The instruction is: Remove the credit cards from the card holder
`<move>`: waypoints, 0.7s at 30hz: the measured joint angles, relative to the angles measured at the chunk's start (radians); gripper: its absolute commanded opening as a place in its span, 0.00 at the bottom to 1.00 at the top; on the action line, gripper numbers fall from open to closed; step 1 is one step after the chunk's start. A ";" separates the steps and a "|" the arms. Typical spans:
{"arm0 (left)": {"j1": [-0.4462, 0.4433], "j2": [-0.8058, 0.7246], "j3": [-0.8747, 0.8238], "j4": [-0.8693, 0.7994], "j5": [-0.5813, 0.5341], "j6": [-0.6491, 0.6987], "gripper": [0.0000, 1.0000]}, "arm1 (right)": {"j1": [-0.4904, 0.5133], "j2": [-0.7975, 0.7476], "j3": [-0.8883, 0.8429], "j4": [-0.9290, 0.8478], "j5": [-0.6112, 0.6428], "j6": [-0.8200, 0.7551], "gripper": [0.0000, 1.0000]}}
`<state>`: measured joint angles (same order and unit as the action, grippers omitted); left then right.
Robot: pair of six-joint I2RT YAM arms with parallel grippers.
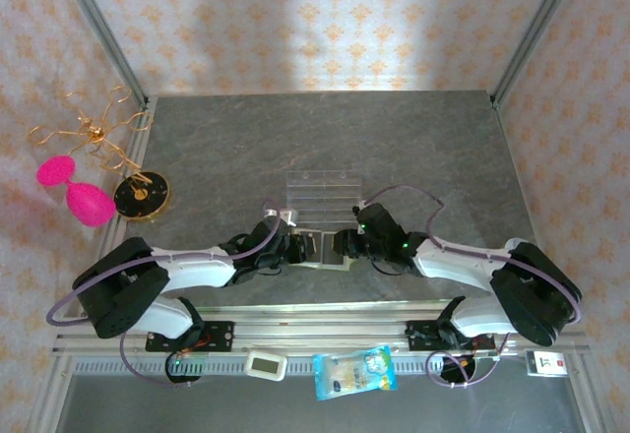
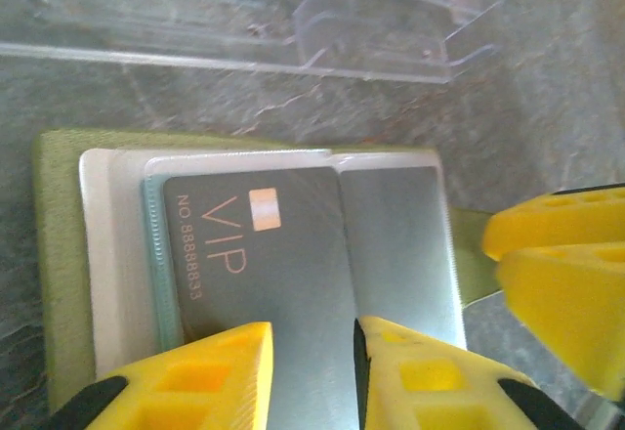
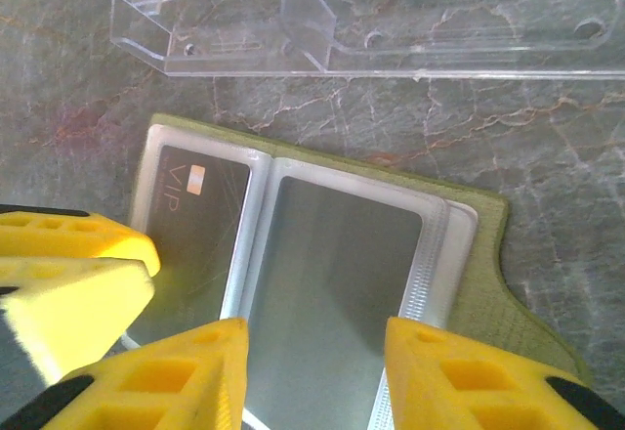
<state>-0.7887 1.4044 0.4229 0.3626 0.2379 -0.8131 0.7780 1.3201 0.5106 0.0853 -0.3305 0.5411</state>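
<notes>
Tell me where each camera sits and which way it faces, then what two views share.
Top external: high behind the robot, looking down on the table; left arm and right arm show with bases, card holder between them.
Left wrist: on the left arm, facing down at the VIP card; left end effector at the bottom edge.
Right wrist: on the right arm, facing down at the open card holder; right end effector at the bottom edge.
Shared: both wrist views show the VIP card and the clear tray beyond it.

Grey marbled table (image 1: 423, 148) — open olive card holder (image 3: 498, 274) flat on it, clear plastic tray (image 1: 320, 192) just beyond
</notes>
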 measured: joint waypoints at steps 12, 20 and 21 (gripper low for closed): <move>0.013 0.006 -0.024 -0.003 -0.005 0.000 0.26 | 0.000 0.061 0.000 0.025 -0.038 0.001 0.40; 0.013 0.006 -0.026 -0.002 0.010 0.000 0.23 | 0.000 0.061 0.018 0.017 -0.054 0.001 0.40; 0.013 0.006 -0.026 -0.002 0.011 0.000 0.23 | 0.000 0.061 0.021 0.010 -0.045 0.001 0.40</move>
<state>-0.7761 1.4105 0.3969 0.3611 0.2485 -0.8135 0.7780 1.3811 0.5320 0.0948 -0.3759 0.5423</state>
